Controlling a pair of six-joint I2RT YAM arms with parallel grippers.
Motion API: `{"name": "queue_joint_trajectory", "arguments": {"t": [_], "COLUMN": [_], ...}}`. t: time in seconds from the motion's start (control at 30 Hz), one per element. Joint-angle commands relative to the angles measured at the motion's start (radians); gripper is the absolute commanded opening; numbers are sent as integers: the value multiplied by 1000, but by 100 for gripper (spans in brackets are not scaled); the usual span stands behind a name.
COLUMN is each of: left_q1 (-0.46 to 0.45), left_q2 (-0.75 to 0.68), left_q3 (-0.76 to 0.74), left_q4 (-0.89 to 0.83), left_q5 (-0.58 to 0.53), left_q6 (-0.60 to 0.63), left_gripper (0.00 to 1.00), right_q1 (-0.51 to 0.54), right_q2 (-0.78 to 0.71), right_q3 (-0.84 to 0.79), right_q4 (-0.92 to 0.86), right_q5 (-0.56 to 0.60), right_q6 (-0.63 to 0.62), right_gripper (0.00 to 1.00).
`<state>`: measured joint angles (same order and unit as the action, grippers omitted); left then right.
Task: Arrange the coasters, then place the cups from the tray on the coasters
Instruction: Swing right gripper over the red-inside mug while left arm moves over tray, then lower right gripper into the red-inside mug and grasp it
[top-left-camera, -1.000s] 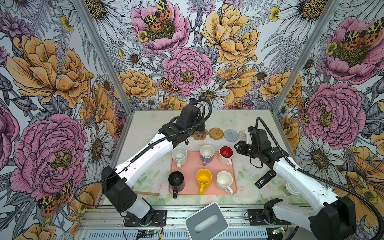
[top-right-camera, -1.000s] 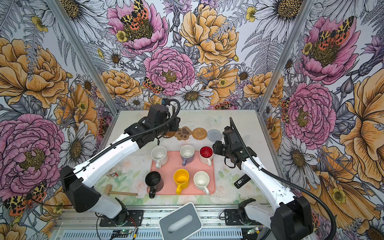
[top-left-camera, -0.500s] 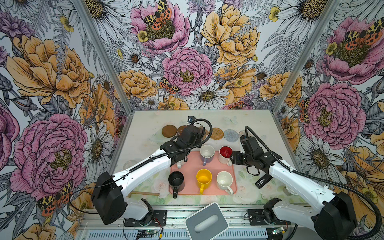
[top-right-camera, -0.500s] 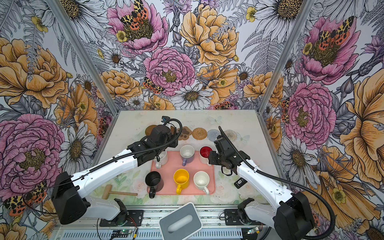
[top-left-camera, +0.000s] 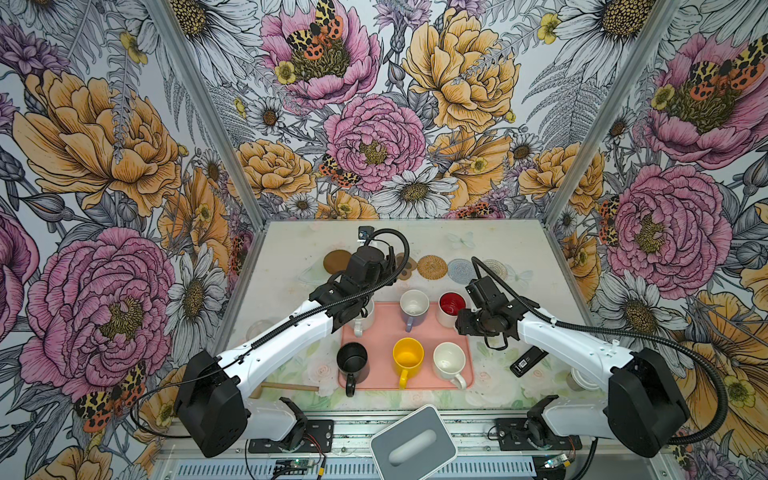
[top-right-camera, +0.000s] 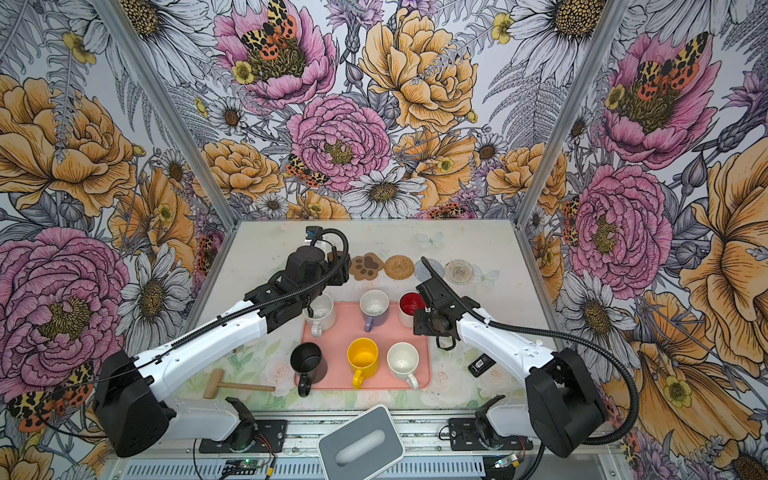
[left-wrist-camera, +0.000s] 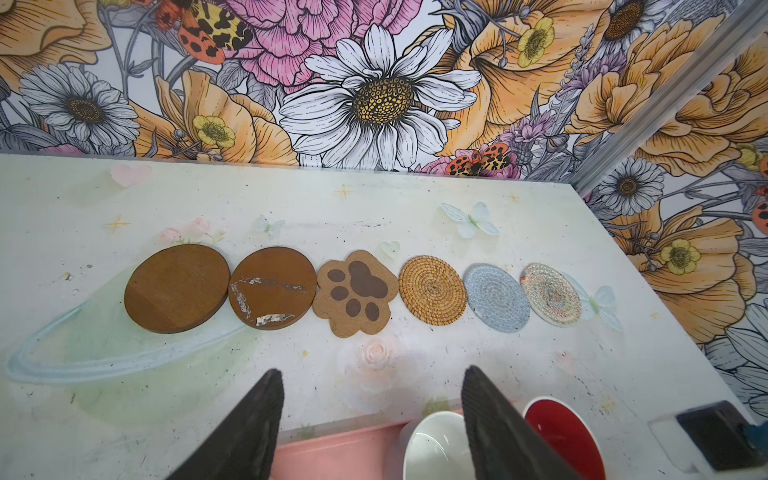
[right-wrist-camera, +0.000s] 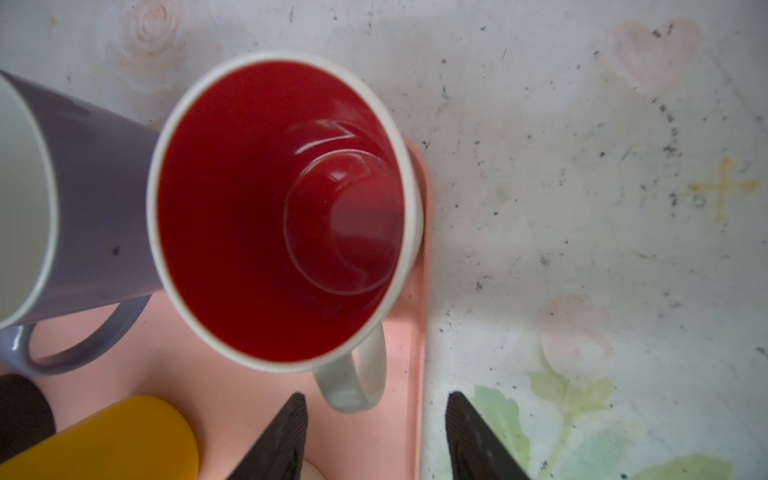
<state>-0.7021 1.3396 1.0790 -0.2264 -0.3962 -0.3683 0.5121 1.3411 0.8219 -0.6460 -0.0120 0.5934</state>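
Open strip of table (left-wrist-camera: 374, 386) between the coasters (left-wrist-camera: 432, 289) and the tray (left-wrist-camera: 332, 453); narrow gaps between the cups (top-left-camera: 408, 359).

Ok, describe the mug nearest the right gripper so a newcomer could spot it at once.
Find the big salmon-pink tray, holding six mugs in two rows of three. Take the far row's right-end mug, next to the lavender mug. It is white outside and the only one red inside.

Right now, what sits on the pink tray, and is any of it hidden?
Six stand on the tray: white mug, lavender, red-inside, black, yellow, cream. The left arm covers part of the white mug; the tray surface beneath each is hidden.
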Motion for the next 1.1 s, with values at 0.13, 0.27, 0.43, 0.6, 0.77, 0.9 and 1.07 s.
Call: {"name": "queue_joint_trajectory", "arguments": {"t": [0.13,0.27,0.43,0.6,0.77,0.9,1.07], "left_q1": [10,16,19,23,25,27,29], "left_q2": [4,7,16,29,38,44,49], "left_q3": [-14,-14,-11,-4,-1,0,2], "left_q4": [36,36,39,36,36,36,34], "left_q5": [17,17,26,31,34,36,37], "left_q6": [-30,-34,-37,-37,-36,-38,-40], "left_gripper": [70,70,70,70,70,70,70], "right_q1": [7,7,7,9,14,20,26], "right_q2": [70,99,142,189,214,230,252], "right_q3": [48,68,99,121,138,148,157], "right_q4": [52,68,66,65,66,65,66], "right_q5": [49,48,32,23,34,47,51], "right_q6": [-13,-28,-68,-83,-84,-87,-90], "right_gripper": [53,50,46,42,39,37,25]}}
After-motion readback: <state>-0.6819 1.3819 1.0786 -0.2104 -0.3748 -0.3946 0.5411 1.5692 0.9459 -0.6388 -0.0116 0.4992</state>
